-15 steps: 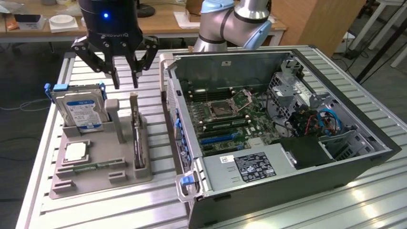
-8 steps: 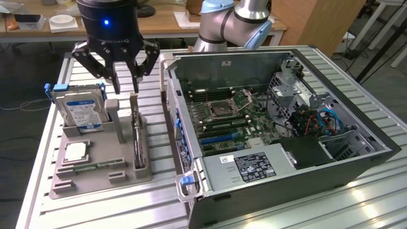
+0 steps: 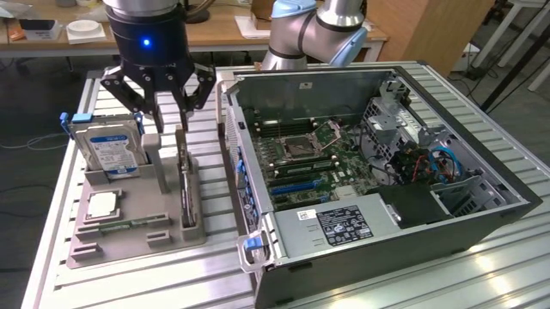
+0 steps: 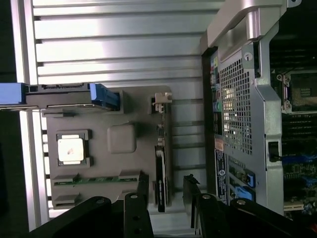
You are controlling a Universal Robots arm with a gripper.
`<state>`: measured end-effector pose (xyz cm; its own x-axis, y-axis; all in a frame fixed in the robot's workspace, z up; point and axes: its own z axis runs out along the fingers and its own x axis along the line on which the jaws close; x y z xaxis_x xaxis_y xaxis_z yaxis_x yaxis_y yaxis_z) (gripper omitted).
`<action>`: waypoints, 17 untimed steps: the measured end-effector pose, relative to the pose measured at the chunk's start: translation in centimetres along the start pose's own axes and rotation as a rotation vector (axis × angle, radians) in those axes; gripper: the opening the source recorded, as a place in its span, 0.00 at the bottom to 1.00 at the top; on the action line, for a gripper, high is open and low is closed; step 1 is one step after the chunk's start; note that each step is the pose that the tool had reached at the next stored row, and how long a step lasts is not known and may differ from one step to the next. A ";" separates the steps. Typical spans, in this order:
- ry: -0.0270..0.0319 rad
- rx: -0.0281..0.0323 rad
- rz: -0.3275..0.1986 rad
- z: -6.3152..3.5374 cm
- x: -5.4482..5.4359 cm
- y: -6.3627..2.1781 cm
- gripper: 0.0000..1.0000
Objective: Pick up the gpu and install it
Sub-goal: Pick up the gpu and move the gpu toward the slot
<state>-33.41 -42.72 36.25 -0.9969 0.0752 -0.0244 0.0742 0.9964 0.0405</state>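
Observation:
The gpu (image 3: 187, 187) is a thin dark card standing on edge in a slot of the grey holder tray (image 3: 172, 239), on the exterior view's left of the open computer case (image 3: 481, 212). My gripper (image 3: 171, 122) hangs open just above the card's far end. In the wrist view the gpu (image 4: 161, 171) appears edge-on, in line with the gap of the gripper (image 4: 167, 196), with one dark finger (image 4: 143, 191) on each side and apart from it. The motherboard (image 3: 301, 158) lies exposed inside the case.
The tray (image 4: 143, 114) also holds a silver hard drive with a blue label (image 3: 107, 149) standing upright, a processor chip (image 3: 102, 205) and a green memory stick (image 3: 129, 224). The case's rear metal panel (image 4: 237, 114) rises close beside the tray. Everything rests on a ribbed aluminium table (image 3: 154, 277).

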 end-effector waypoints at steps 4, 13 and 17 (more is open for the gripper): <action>0.0000 0.0001 0.000 0.49 0.0 -0.02 0.42; 0.0000 0.0001 0.000 1.67 0.1 -0.12 0.42; 0.0001 0.0001 -0.001 2.24 0.2 -0.44 0.42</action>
<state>-33.56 -43.06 34.00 -0.9969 0.0746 -0.0243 0.0735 0.9965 0.0404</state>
